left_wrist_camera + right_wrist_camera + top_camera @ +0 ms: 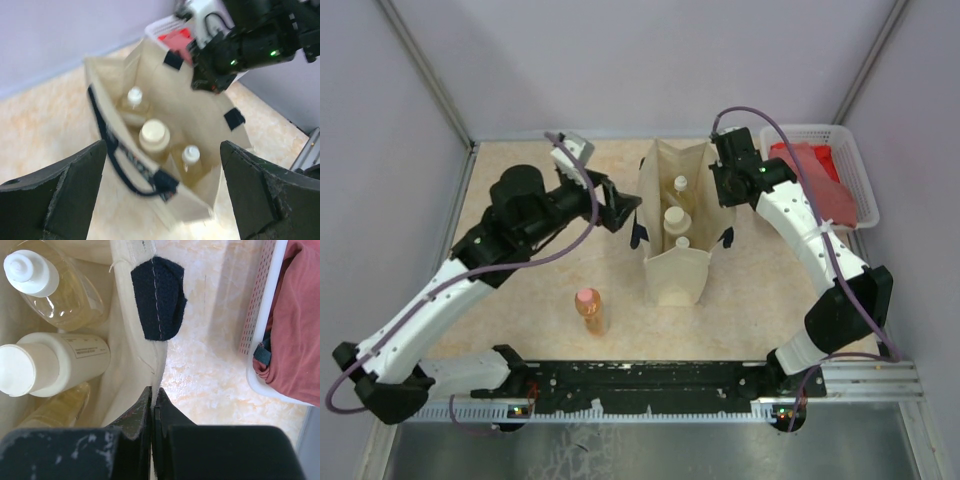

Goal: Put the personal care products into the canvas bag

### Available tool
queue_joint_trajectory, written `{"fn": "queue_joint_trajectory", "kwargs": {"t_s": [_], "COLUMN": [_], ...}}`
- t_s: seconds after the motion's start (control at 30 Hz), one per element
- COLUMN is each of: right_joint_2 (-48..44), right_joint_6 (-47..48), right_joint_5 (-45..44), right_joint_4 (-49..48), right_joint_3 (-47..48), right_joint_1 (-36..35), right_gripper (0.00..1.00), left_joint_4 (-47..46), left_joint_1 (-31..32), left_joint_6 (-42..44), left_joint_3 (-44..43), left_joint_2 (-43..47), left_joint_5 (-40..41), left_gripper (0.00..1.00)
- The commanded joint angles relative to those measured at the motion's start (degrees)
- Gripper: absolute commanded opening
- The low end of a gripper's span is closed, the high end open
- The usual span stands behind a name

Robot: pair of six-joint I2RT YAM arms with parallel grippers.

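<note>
The canvas bag stands open mid-table. Inside it are an amber bottle, a cream bottle and a second amber bottle. The orange bottle with a pink cap stands on the table, left of and nearer than the bag. My left gripper is open and empty beside the bag's left wall; its view looks down into the bag at the cream bottle. My right gripper is shut on the bag's right rim, near a dark strap patch.
A white plastic basket with a red cloth sits at the back right, close to the right arm. It also shows in the right wrist view. Purple walls enclose the table on three sides.
</note>
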State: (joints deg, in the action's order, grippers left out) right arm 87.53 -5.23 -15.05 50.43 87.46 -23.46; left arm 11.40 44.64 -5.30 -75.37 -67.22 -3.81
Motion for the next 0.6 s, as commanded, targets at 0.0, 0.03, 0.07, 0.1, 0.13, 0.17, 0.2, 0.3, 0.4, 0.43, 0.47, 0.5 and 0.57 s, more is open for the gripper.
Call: {"fn": "queue_joint_trajectory", "kwargs": {"t_s": [0.0, 0.03, 0.07, 0.1, 0.13, 0.17, 0.2, 0.3, 0.4, 0.43, 0.47, 0.5, 0.57], "right_joint_2": [0.3, 0.7, 1.2, 1.6, 1.9, 2.3, 2.5, 2.6, 2.2, 2.0, 1.8, 1.5, 1.1], "right_joint_6": [1.3, 1.4, 1.7, 1.9, 2.0, 2.1, 2.1, 2.2, 2.1, 2.0, 2.0, 1.8, 1.8], "right_joint_5": [-0.9, -1.0, -1.0, -0.9, -0.9, -0.9, -1.0, -1.0, -1.2, -1.3, -1.3, -1.3, -1.2], "right_joint_4": [-0.1, 0.1, 0.4, 0.7, 0.9, 1.1, 1.2, 1.3, 1.3, 1.3, 1.1, 1.0, 0.7], "right_joint_3": [1.8, 2.2, 2.6, 3.3, 3.7, 4.0, 4.3, 4.7, 4.3, 4.1, 3.7, 3.3, 2.7], "right_joint_1": [0.2, 0.2, 0.2, 0.2, 0.2, 0.2, 0.2, 0.2, 0.2, 0.2, 0.2, 0.2, 0.2], "right_gripper": [0.00, 0.00, 0.00, 0.00, 0.00, 0.00, 0.00, 0.00, 0.00, 0.00, 0.00, 0.00, 0.00], "left_joint_4": [23.0, 26.3, 29.4, 32.1, 36.5, 40.5, 43.2, 49.3, 52.8, 53.6, 53.9, 53.8, 53.1], "left_joint_1": [0.1, 0.0, 0.1, 0.1, 0.1, 0.0, 0.1, 0.1, 0.1, 0.1, 0.0, 0.1, 0.1], "left_joint_6": [-12.9, -18.4, -22.4, -25.7, -29.3, -31.9, -34.1, -38.1, -40.2, -40.8, -41.3, -41.8, -42.7], "left_joint_3": [2.2, 3.7, 4.7, 5.3, 5.9, 6.5, 7.1, 9.5, 12.7, 13.6, 14.6, 15.4, 17.1], "left_joint_2": [6.9, 8.4, 9.6, 10.3, 10.8, 10.9, 11.0, 10.9, 10.8, 11.0, 11.3, 11.7, 12.3], "left_joint_5": [13.0, 13.6, 14.0, 13.8, 13.7, 13.6, 13.3, 12.4, 10.9, 10.2, 9.5, 8.8, 7.3], "left_gripper": [1.00, 1.00, 1.00, 1.00, 1.00, 0.99, 0.99, 1.00, 1.00, 1.00, 1.00, 1.00, 1.00]}}
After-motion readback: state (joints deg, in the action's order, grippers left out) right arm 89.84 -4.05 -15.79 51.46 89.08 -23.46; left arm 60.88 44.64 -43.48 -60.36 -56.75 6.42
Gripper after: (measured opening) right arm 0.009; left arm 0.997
